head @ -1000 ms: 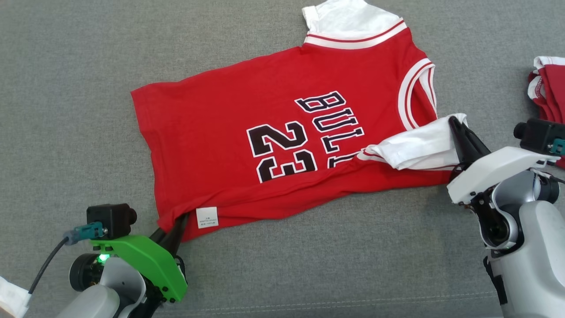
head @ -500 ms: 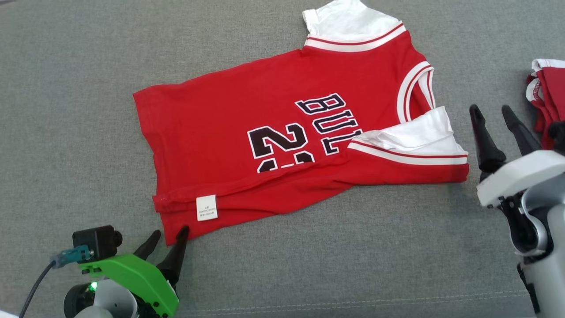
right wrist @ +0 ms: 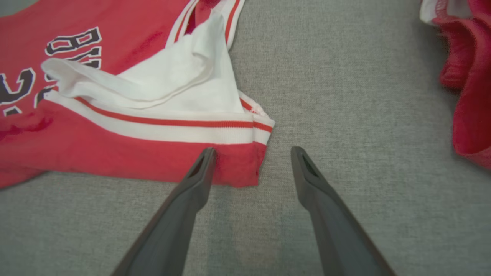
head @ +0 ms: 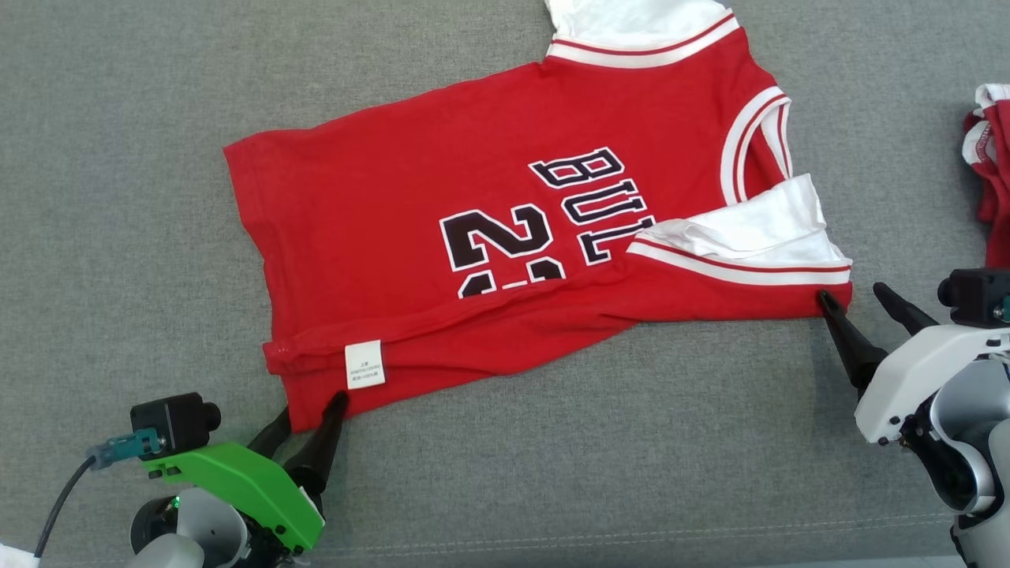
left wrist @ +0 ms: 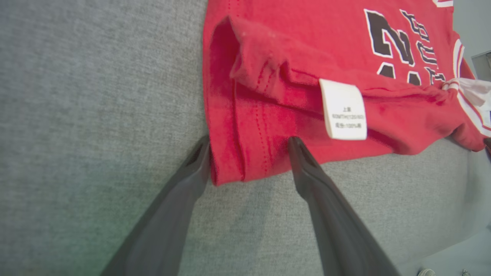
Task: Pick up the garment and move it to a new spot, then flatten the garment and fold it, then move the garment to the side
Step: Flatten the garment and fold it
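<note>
**Straddling two corners of the red jersey, both grippers spread**

Head view: red jersey (head: 489,237) lies face up on grey fabric surface (head: 118,197), w/ black "23" and lettering partly covered where the near long edge is folded up over the front. White sleeve (head: 757,229) sits on top of that fold, at the collar end. White care label (head: 364,364) shows on the fold near the hem. Left gripper (head: 312,406), on a green mount (head: 237,481), is at the near hem corner w/ fingers apart, one each side of the corner. Right gripper (head: 851,293) is at the near shoulder corner, fingers apart and nothing held; one tip touches the red edge, the other is over bare fabric. A 2nd red and white garment (head: 993,173) is bunched at the far right, well apart from the jersey.

Left wrist view: left gripper (left wrist: 250,142) is spread wide and grasps nothing. Hem corner of the jersey (left wrist: 291,50) sits between the two fingers (left wrist: 318,199); one tip is at the hem's side edge, the other at its bottom edge just below the care label (left wrist: 342,109).

Right wrist view: right gripper (right wrist: 252,150) is spread too. One tip meets the jersey (right wrist: 115,153) at the red band under the striped trim; the corner pokes into the gap. Other tip is over grey surface (right wrist: 345,96). White sleeve (right wrist: 172,84) lies crumpled above; 2nd garment (right wrist: 468,76) at the right edge.
</note>
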Available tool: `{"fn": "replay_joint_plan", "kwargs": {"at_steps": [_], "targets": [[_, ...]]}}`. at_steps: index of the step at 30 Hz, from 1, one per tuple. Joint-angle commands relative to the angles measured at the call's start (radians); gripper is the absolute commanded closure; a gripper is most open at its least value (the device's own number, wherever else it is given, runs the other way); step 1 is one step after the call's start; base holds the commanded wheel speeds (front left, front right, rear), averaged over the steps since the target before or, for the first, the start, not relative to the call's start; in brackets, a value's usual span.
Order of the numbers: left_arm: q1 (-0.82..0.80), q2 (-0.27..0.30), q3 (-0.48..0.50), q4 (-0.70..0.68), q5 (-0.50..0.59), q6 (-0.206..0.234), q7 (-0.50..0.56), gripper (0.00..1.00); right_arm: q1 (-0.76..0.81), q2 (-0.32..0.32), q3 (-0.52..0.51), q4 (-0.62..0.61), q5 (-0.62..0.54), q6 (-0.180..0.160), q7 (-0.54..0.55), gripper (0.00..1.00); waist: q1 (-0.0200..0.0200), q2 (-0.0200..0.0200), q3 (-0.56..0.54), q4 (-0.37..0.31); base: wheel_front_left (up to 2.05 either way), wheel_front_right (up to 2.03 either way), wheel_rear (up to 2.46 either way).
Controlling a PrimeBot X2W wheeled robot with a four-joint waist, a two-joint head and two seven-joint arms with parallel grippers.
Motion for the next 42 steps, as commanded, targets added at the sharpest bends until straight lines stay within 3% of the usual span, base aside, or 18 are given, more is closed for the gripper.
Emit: {"fn": "replay_joint_plan", "kwargs": {"at_steps": [1, 11, 12, 13, 14, 15, 16, 17, 22, 27, 32, 36, 40, 41, 42], "targets": [[-0.004, -0.010, -0.005, 0.024, -0.008, -0.003, 0.010, 0.00, 0.006, -0.005, 0.003, 0.002, 0.005, -0.001, 0.011, 0.00, 0.0001, -0.0001, 0.009, 0.006, 0.00, 0.00, 0.00], [-0.006, -0.033, -0.047, 0.081, -0.035, -0.050, 0.064, 0.00, -0.041, 0.000, 0.020, 0.042, 0.021, -0.001, 0.030, 0.00, 0.0001, -0.0001, 0.024, 0.020, 0.00, 0.00, 0.00], [-0.007, -0.038, -0.055, 0.083, -0.034, -0.057, 0.068, 0.32, -0.045, 0.000, 0.021, 0.046, 0.027, -0.001, 0.032, 0.00, 0.0001, -0.0001, 0.025, 0.021, 0.00, 0.00, 0.00], [-0.011, -0.047, -0.063, 0.084, -0.033, -0.066, 0.072, 0.55, -0.047, -0.001, 0.023, 0.051, 0.033, -0.001, 0.035, 0.00, 0.0001, -0.0001, 0.027, 0.023, 0.00, 0.00, 0.00], [-0.014, -0.056, -0.068, 0.086, -0.036, -0.074, 0.076, 0.81, -0.051, -0.003, 0.024, 0.055, 0.036, -0.001, 0.037, 0.27, 0.0001, -0.0001, 0.028, 0.024, 0.00, 0.00, 0.00], [-0.018, -0.062, -0.074, 0.089, -0.037, -0.083, 0.080, 1.00, -0.055, -0.003, 0.026, 0.061, 0.041, -0.001, 0.039, 0.51, 0.0001, -0.0001, 0.028, 0.026, 0.00, 0.00, 0.00], [-0.022, -0.068, -0.079, 0.093, -0.038, -0.094, 0.080, 1.00, -0.057, -0.005, 0.032, 0.066, 0.047, -0.001, 0.043, 0.72, 0.0001, -0.0001, 0.028, 0.027, 0.00, 0.00, 0.00], [-0.027, -0.071, -0.084, 0.097, -0.039, -0.104, 0.084, 1.00, -0.061, -0.008, 0.037, 0.070, 0.053, 0.000, 0.042, 1.00, 0.0001, -0.0001, 0.028, 0.028, 0.00, 0.00, 0.00], [-0.029, -0.035, -0.075, 0.110, -0.039, -0.138, 0.086, 1.00, -0.075, -0.047, 0.048, 0.084, 0.095, -0.001, 0.062, 1.00, 0.0001, -0.0001, 0.008, 0.026, 0.00, 0.00, 0.00], [0.009, 0.083, -0.039, -0.021, -0.074, -0.187, 0.126, 1.00, -0.051, -0.127, -0.027, 0.026, 0.182, -0.001, 0.116, 1.00, 0.0001, -0.0001, -0.035, 0.032, 0.00, 0.00, 0.00], [0.090, 0.163, -0.031, -0.151, -0.108, -0.177, 0.151, 1.00, 0.050, -0.180, -0.063, -0.063, 0.261, -0.001, 0.233, 1.00, 0.0001, -0.0001, -0.055, 0.036, 0.00, 0.00, 0.00], [0.141, 0.171, -0.026, -0.173, -0.122, -0.158, 0.132, 1.00, 0.130, -0.175, -0.087, -0.103, 0.292, -0.001, 0.278, 1.00, 0.0001, -0.0001, -0.052, 0.038, 0.00, 0.00, 0.00], [0.174, 0.134, -0.042, -0.155, -0.113, -0.137, 0.106, 1.00, 0.181, -0.148, -0.097, -0.090, 0.262, -0.001, 0.278, 1.00, 0.0001, -0.0001, -0.042, 0.039, 0.00, 0.00, 0.00], [0.179, 0.124, -0.046, -0.151, -0.114, -0.134, 0.100, 0.72, 0.182, -0.141, -0.101, -0.087, 0.251, -0.001, 0.269, 0.66, 0.0001, -0.0001, -0.039, 0.041, 0.00, 0.00, 0.00], [0.180, 0.118, -0.047, -0.145, -0.110, -0.132, 0.096, 0.00, 0.181, -0.139, -0.103, -0.086, 0.236, -0.001, 0.260, 0.00, 0.0001, -0.0001, -0.036, 0.043, 0.00, 0.00, 0.00]]}}
